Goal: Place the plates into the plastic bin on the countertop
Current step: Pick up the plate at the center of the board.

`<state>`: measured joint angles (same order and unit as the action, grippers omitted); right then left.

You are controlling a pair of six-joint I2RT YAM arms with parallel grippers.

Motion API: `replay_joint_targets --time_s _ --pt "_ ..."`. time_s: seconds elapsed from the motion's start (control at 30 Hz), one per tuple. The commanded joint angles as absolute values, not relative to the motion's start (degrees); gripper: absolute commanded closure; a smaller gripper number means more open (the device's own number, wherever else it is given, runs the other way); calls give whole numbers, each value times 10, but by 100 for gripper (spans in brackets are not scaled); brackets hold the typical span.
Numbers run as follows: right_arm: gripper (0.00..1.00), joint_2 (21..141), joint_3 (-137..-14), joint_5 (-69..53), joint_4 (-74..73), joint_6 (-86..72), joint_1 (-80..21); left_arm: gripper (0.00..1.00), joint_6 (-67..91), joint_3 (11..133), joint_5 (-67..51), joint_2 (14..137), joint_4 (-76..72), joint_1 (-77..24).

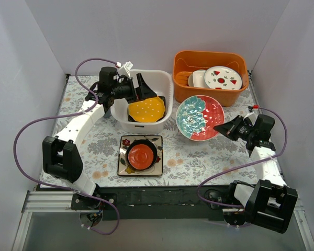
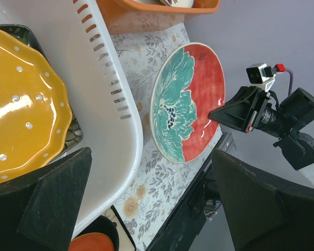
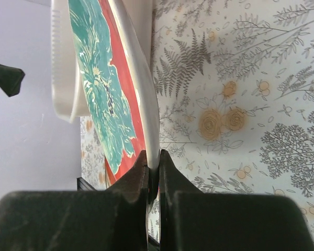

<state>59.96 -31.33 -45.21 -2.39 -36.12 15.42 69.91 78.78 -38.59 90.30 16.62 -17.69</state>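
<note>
Top view: right hand (image 1: 220, 127) pinching teal-and-red plate (image 1: 198, 116) by the rim | left hand (image 1: 143, 89) spread wide over the white bin (image 1: 166, 79) | yellow plate (image 1: 145, 109) already in there

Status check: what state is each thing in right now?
teal-and-red round plate: tilted slightly.
right gripper: shut on its rim.
left gripper: open, above white plastic bin.
yellow round plate: lying inside the bin.
small red round plate: stacked on dark round plate, on countertop.
</note>
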Motion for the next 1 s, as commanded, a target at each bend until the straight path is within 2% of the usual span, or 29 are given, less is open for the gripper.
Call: replay_joint_targets --time_s 0.0,0.37,0.97 --pt "99 568 -365 -547 90 -413 158 2 698 802 -396 904 158 -191" --pt "99 556 -360 -578 177 -465 157 2 702 819 -399 922 159 -211" --pt "99 562 -349 -607 229 -493 149 2 711 847 -415 962 148 -268"
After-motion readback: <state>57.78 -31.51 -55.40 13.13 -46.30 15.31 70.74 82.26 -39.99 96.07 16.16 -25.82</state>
